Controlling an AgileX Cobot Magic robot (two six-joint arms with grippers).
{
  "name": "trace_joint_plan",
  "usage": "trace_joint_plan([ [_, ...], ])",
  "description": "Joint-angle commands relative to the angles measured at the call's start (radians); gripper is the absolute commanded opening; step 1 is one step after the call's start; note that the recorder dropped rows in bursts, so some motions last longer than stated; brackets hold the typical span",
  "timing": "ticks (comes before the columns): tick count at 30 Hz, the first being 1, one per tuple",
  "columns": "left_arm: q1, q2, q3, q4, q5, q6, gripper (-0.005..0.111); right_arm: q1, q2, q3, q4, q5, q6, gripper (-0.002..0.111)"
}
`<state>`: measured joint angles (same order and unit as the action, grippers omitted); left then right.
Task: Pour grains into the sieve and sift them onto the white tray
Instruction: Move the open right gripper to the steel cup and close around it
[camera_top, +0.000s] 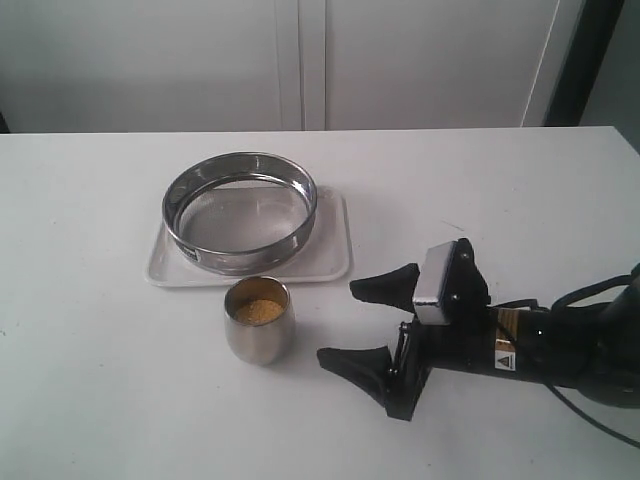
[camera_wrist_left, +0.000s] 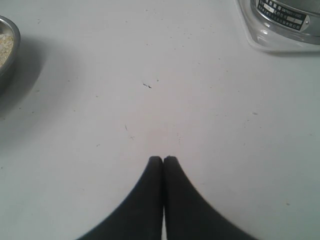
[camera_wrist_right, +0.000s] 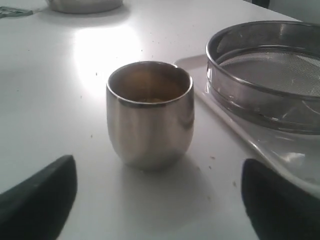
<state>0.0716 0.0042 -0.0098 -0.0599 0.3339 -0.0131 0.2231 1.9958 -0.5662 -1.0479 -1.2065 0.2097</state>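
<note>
a small rounded steel cup (camera_top: 258, 320) stands upright on the white counter (camera_top: 90, 380), just in front of the flat white rectangular tray (camera_top: 330, 262). the right wrist view shows a narrow strip of counter between the two. inside the cup lie the fine yellow grains (camera_top: 259, 311), well below its rim. the wide round steel sieve with a mesh bottom (camera_top: 240, 212) sits on the tray, covering most of it.

the black right fingers (camera_top: 385, 288) are spread wide and hold nothing. they lie low over the counter, pointing toward the cup. the cup is near them but apart, just ahead of the tips and roughly in line with the gap between them. in the right wrist view the cup stands centred between the two tips, with the sieve and tray off to one side.

the black left fingers (camera_wrist_left: 159, 170) are pressed together and empty, over bare counter. a corner of the tray and the sieve's labelled wall show at one edge of that view. a steel bowl (camera_wrist_left: 6, 50) with pale grains shows at the other edge, well apart from the fingers.
</note>
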Motion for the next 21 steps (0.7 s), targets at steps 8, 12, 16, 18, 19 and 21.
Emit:
trace_joint_plan([
  [8,0.001,-0.004,0.01,-0.006,0.002,-0.008,0.0,0.134,0.01,-0.099,0.102,0.039,0.012,0.099],
  [12,0.001,-0.004,0.01,-0.006,0.002,-0.008,0.0,0.167,0.08,-0.149,0.123,0.041,0.012,0.099],
  [16,0.001,-0.004,0.01,-0.006,0.002,-0.008,0.0,0.189,0.129,-0.187,0.156,0.039,0.012,0.099],
  [18,0.001,-0.004,0.01,-0.006,0.002,-0.008,0.0,0.2,0.145,-0.206,0.169,0.039,0.012,0.099],
  [19,0.001,-0.004,0.01,-0.006,0.002,-0.008,0.0,0.205,0.152,-0.215,0.174,0.039,0.012,0.099],
  [21,0.001,-0.004,0.01,-0.006,0.002,-0.008,0.0,0.212,0.167,-0.229,0.178,0.039,0.012,0.099],
])
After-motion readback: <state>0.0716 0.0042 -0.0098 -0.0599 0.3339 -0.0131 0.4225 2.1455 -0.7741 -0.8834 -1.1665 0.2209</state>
